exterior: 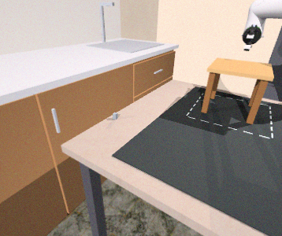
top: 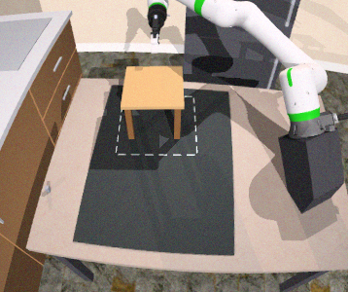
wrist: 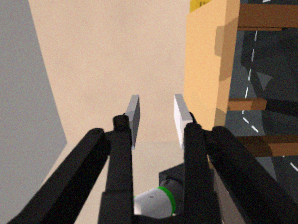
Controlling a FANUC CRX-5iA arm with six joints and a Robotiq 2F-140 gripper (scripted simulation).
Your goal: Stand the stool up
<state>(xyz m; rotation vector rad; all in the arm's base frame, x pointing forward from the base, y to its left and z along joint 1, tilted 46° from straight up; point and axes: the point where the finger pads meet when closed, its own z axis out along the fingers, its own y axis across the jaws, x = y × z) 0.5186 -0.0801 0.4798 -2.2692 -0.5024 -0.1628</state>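
Note:
The wooden stool (top: 153, 88) stands upright on its legs, with the two front feet inside the white dashed rectangle (top: 156, 143) on the dark mat. It also shows in the exterior view (exterior: 240, 68), standing within the dashed lines (exterior: 231, 119). My gripper (top: 155, 41) hangs in the air above and behind the stool's far edge, apart from it, and shows likewise from the side (exterior: 246, 48). In the wrist view the fingers stand a little apart with nothing between them, and the stool's seat (wrist: 207, 65) lies to the right of them.
The arm's black pedestal (top: 312, 170) stands on the table's right side. A kitchen counter with drawers and a sink (top: 9, 44) runs along the left. A small grey piece (top: 47, 187) lies near the table's left edge. The dark mat (top: 159, 204) covers the table's middle.

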